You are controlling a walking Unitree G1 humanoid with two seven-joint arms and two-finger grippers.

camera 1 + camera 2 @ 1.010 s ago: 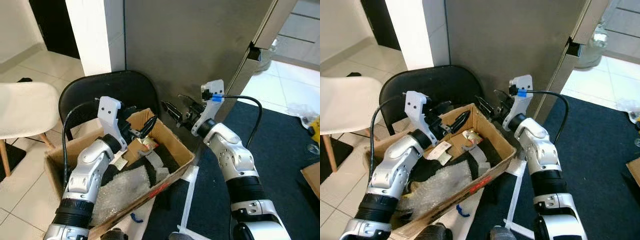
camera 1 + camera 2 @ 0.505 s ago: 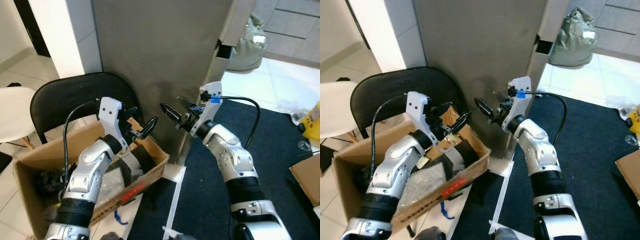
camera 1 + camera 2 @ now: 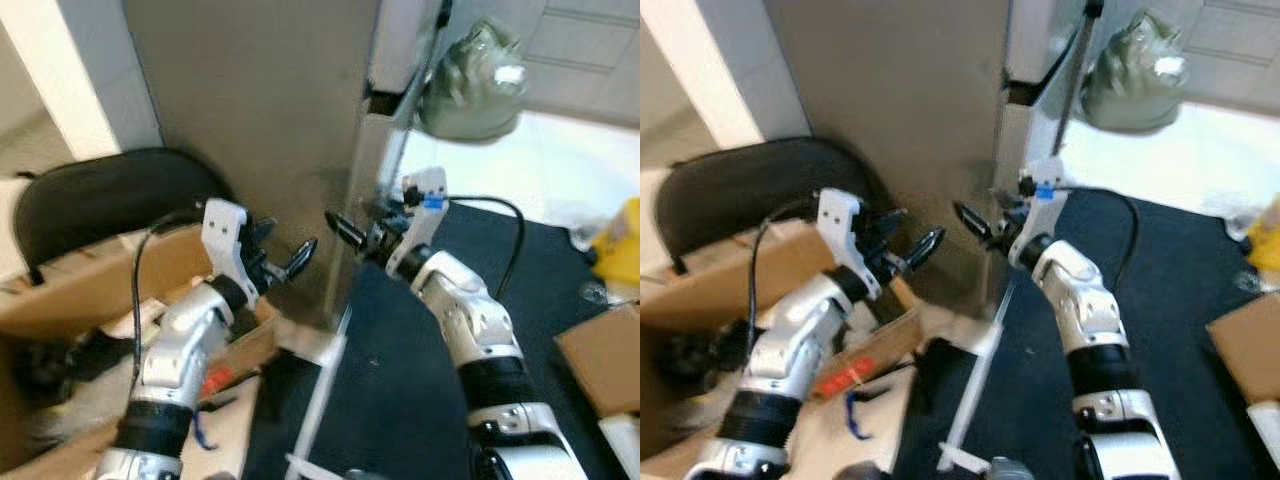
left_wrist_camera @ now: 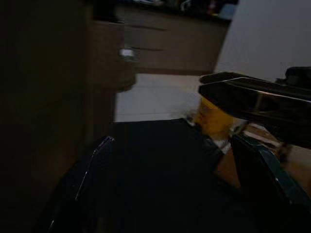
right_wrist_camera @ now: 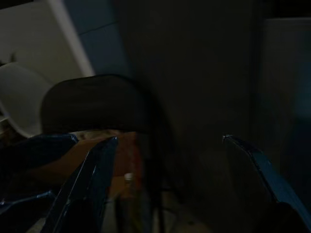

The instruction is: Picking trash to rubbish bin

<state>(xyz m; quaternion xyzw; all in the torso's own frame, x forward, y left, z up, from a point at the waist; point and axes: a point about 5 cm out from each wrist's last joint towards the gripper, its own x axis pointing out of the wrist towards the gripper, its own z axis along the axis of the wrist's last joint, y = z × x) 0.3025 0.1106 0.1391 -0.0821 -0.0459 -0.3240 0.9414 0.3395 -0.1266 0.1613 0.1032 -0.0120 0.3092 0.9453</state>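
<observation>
Fingers of both grippers were spread apart and held nothing: the left gripper (image 3: 283, 262) and right gripper (image 3: 352, 228) hung raised before a tall grey metal panel (image 3: 250, 120). Low at the robot's left sat the brown cardboard box of trash (image 3: 90, 290), against a black rounded chair (image 3: 110, 195). Dark blue carpet (image 3: 400, 380) lay at the right.

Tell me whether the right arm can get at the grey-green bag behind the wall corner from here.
Probably not. The right gripper hovers with open fingers at the grey wall's corner, while the grey-green bag lies well beyond on the pale floor, apart from it. The robot likely must step closer.
</observation>
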